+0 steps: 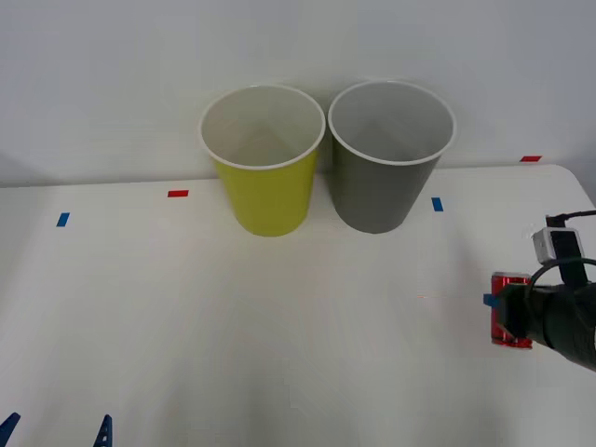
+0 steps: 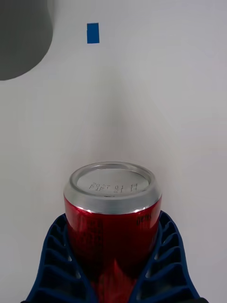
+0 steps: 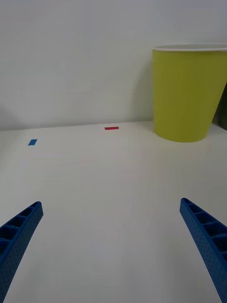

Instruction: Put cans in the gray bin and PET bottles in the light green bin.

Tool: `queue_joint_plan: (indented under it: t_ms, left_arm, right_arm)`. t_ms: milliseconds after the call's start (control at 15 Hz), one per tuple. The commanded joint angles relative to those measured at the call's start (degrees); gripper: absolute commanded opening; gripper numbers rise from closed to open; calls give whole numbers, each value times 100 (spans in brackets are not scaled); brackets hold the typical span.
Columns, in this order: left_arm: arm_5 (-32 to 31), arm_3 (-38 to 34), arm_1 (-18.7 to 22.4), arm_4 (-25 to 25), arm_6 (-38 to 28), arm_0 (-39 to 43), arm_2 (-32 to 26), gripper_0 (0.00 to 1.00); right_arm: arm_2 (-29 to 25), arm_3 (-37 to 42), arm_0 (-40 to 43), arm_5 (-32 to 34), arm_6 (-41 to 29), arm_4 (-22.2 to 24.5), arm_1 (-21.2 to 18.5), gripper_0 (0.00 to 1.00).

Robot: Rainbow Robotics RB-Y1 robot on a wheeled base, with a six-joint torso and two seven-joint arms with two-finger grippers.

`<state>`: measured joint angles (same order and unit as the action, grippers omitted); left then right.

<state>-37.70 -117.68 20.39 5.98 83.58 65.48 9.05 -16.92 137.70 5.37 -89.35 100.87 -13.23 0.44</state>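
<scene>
The red can (image 1: pixel 513 326) with silver ends is above the table's right side, and my right gripper (image 1: pixel 500 305) is shut on it. In the right wrist view the blue fingers (image 2: pixel 54 265) press both sides of the can (image 2: pixel 112 222), whose silver end points away from the wrist. It is lifted clear of the table. The gray bin (image 1: pixel 386 182) stands upright at the back, with the light green bin (image 1: pixel 268 191) touching its left side. My left gripper (image 1: pixel 56 430) waits open at the near left edge, its fingers (image 3: pixel 23 227) wide apart. PET bottles are out of view.
Small tape marks lie on the white table (image 1: pixel 279 326): blue tape (image 1: pixel 437 204) right of the gray bin, red tape (image 1: pixel 177 194) and blue tape (image 1: pixel 62 220) at the left, red tape (image 1: pixel 530 159) at the far right corner. A pale wall stands behind the bins.
</scene>
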Motion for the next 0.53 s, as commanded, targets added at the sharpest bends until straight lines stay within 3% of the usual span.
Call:
queue_joint_plan:
  t_ms: [67,533]
  left_arm:
    - [0,0,0,0,0,0,0,100]
    - [0,0,0,0,0,0,0,100]
  right_arm:
    - [470,469,96,67,-121,373,18,5]
    - [883,1224,-185,454,-375,391,44,5]
